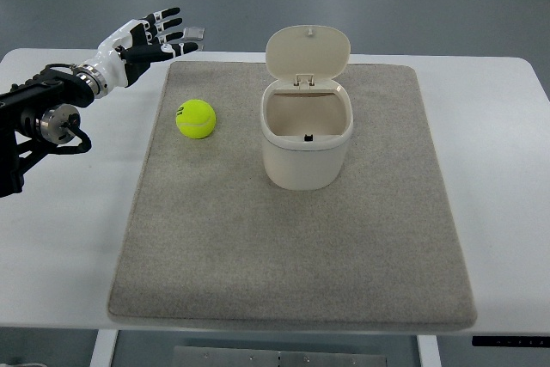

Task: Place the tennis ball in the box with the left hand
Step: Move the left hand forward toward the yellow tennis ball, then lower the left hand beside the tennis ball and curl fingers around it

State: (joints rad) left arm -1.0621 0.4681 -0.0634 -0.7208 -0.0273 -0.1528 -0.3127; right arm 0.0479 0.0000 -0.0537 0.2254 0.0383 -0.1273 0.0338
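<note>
While the left hand (150, 36) hangs over the far left edge of the mat (292, 238) with its fingers spread and nothing in them, the tennis ball (196, 119) sits on the mat, near the hand at about its five o'clock. The box (307, 139) stands at the ball's three o'clock, lid up. I think the hand should come down right over the ball, wrap its fingers all the way around, then squeeze gently so it can't roll away.
</note>
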